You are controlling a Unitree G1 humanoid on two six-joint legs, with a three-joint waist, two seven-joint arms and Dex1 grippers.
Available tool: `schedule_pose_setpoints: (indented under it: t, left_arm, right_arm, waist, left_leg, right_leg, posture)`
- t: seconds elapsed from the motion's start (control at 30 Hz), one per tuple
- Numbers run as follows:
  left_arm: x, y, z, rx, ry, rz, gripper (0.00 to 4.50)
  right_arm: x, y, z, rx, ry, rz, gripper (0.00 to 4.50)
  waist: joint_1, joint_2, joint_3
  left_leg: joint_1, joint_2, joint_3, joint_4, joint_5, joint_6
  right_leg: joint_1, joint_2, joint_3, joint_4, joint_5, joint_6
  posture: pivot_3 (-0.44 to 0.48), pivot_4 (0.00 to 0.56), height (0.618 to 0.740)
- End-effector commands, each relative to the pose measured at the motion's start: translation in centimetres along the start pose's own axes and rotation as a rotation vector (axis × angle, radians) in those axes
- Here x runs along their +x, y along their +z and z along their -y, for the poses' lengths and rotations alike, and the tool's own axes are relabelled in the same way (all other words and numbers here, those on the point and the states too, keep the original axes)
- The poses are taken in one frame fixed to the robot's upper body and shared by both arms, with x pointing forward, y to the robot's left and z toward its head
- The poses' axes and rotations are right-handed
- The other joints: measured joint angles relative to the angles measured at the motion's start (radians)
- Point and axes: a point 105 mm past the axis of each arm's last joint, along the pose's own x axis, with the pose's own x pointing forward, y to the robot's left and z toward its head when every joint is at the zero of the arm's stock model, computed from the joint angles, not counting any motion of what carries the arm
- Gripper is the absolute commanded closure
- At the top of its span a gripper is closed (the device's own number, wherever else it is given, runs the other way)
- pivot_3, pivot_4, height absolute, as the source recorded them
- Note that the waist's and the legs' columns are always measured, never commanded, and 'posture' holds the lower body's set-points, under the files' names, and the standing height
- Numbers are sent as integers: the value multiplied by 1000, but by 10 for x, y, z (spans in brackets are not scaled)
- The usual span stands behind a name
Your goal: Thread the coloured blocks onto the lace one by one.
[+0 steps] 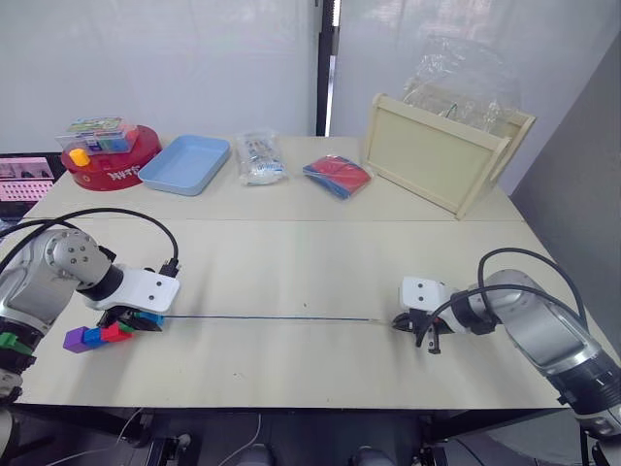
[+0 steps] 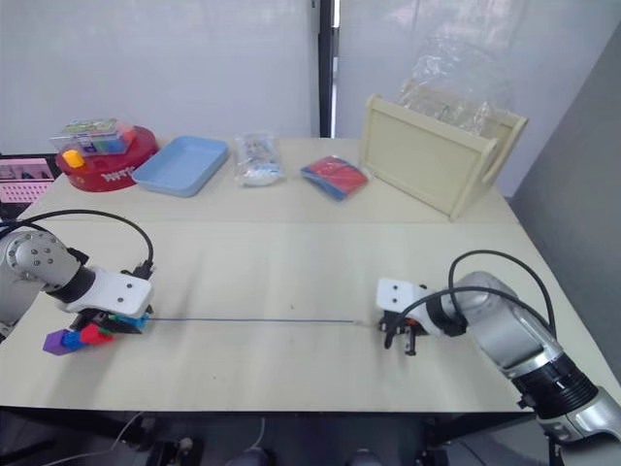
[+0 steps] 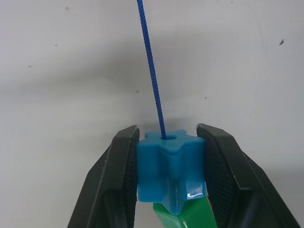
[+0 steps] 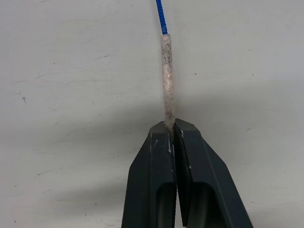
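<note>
Left eye view: the lace (image 1: 272, 317) lies taut between the two grippers, blocks (image 1: 107, 333) at its left end.

Left wrist view: left gripper (image 3: 170, 142) clamps the light blue block (image 3: 168, 166).

Right wrist view: right gripper (image 4: 171, 127) pinches the stiff tip (image 4: 166, 76), probably the best hold; the cord is taut.

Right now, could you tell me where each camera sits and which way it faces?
Left and right eye views: on the head, looking forward and down at the table; both arms show.
Left wrist view: along the left gripper, shut on the light blue block.
Right wrist view: along the right gripper, shut on the pale tip.
Shared: the lace shows in all four.
</note>
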Motion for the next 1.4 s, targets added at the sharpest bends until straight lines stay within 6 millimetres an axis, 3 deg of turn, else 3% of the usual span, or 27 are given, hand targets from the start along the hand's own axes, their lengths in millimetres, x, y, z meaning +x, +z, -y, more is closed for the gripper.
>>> schedule_pose_setpoints:
  t: [0.03,0.27,0.6,0.93,1.0,1.2,1.37,1.4]
  left_arm:
    - [-9,2,2,-59,28,33,3104]
    - [-5,-12,14,-170,36,-20,3104]
    - [-2,-12,16,-184,45,-6,3104]
    - [1,-8,23,-203,26,31,3104]
    - [0,-7,23,-206,29,35,2039]
    - [-19,-3,18,-223,103,94,67]
    - [-43,-4,19,-332,197,225,0]
    - [-46,-7,21,-368,207,258,0]
  right_arm:
    - [-4,-4,1,-5,-1,-20,4500]
    - [-3,-3,5,-24,2,-24,4500]
    - [0,0,10,-34,11,-6,4500]
    - [10,23,9,-59,11,96,4500]
    - [10,24,9,-58,9,97,3813]
    - [2,33,14,-51,-13,134,1806]
    - [-12,34,16,13,-8,180,119]
    - [-14,33,17,29,-8,190,22]
  waist:
    - [0,0,0]
    - [-1,0,0]
    - [-4,0,0]
    - [-22,0,0]
    - [-22,0,0]
    - [-23,0,0]
    - [-23,0,0]
    - [-23,0,0]
  left_leg:
    - [0,0,0,0,0,0]
    - [0,0,0,0,0,0]
    - [0,0,0,0,0,0]
    - [1,1,0,0,0,0]
    - [1,0,0,0,0,0]
    - [1,1,0,0,0,0]
    - [1,1,0,0,0,0]
    - [1,0,0,0,0,0]
  right_leg:
    - [0,0,0,0,0,0]
    - [0,0,0,1,0,0]
    - [0,0,0,2,0,0]
    - [-1,0,0,5,0,0]
    - [-2,0,0,6,0,0]
    - [-2,1,0,6,0,0]
    - [-2,0,0,6,0,0]
    - [-2,0,0,6,0,0]
  posture:
    - [0,150,740]
    - [0,150,740]
    - [0,150,740]
    - [0,150,740]
    - [0,150,740]
    - [0,150,740]
    - [0,150,740]
    - [0,150,740]
